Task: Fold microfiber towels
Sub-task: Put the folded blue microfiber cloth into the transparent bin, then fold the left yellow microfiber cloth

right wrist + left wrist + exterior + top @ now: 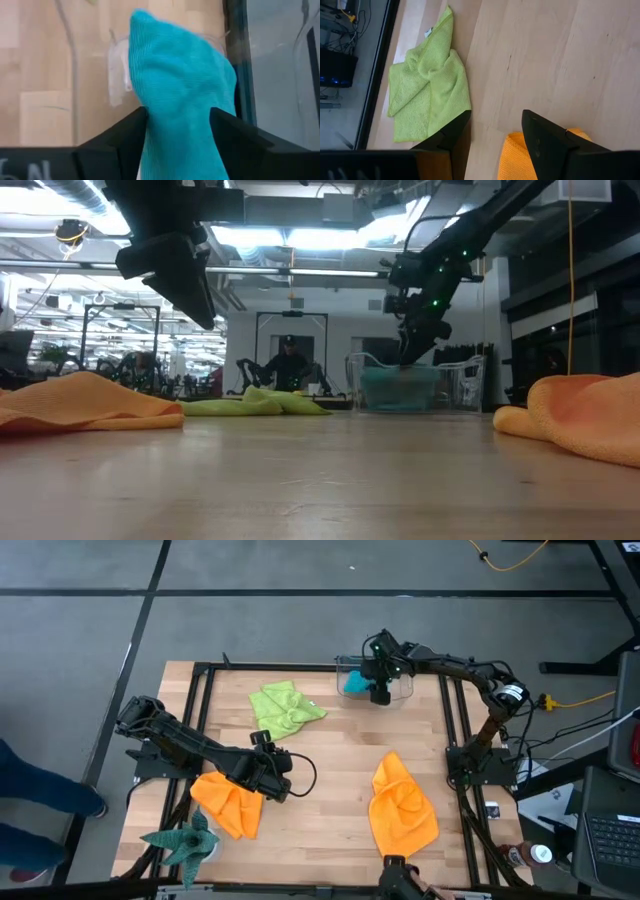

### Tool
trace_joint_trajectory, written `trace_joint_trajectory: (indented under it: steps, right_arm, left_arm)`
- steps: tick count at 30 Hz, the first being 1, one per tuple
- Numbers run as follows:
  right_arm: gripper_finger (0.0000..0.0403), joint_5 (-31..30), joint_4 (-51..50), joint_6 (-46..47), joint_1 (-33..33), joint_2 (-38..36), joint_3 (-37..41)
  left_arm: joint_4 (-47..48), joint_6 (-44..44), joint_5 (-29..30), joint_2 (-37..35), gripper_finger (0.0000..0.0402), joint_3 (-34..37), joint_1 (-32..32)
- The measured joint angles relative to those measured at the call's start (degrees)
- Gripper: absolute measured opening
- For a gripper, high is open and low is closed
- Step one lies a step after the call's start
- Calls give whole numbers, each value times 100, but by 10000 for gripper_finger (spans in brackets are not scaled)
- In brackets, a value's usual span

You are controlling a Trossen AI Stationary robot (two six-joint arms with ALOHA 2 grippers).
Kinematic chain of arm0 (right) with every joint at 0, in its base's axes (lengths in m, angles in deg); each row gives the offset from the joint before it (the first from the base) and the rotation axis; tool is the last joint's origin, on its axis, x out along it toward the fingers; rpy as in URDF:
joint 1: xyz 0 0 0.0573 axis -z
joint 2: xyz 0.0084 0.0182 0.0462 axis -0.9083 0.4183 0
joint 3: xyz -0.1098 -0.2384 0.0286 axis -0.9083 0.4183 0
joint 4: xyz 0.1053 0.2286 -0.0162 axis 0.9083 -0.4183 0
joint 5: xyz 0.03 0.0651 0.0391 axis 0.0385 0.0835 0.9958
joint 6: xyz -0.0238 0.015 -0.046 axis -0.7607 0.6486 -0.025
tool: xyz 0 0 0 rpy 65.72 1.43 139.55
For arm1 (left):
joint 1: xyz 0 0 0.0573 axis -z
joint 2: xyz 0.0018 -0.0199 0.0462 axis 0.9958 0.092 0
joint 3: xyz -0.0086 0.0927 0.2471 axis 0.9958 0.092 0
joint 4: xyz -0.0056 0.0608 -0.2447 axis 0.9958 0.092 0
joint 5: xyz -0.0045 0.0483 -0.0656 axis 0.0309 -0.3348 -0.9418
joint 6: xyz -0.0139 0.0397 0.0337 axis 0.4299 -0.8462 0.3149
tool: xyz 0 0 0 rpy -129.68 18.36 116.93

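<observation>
A teal towel (355, 683) lies bunched in a clear bin (405, 690) at the table's far right. My right gripper (177, 130) reaches down into the bin, open, with the teal towel's raised part (180, 85) between its fingers. My left gripper (495, 135) hangs open above the near left of the table, over the far edge of a crumpled orange towel (228, 805). A second orange towel (402, 805) lies crumpled at the near right. A lime green towel (285, 708) lies rumpled at the far middle. My right gripper comes from above, slanting down, with its spread fingers (125, 132) on either side of the teal towel's bunched upper part (175, 115). I cannot tell whether the fingers touch the cloth. The towel's lower part rests in the bin.
A dark green spiky plant figure (185, 838) stands at the near left corner. Black frame rails (450, 720) run along the table's sides. Bare wood lies in the middle (330, 770) between the towels. A person (288, 365) shows in the room beyond.
</observation>
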Motion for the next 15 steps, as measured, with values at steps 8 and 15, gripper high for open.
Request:
trace_joint_trajectory:
  steps: [8,15]
  right_arm:
    - [229,16,-1227,442,-71,-380,-559]
    - [229,166,-1248,1446,-117,-479,-988]
  left_arm:
    - [-7,0,-2,0,166,0,0]
    - [-14,2,-4,0,166,0,0]
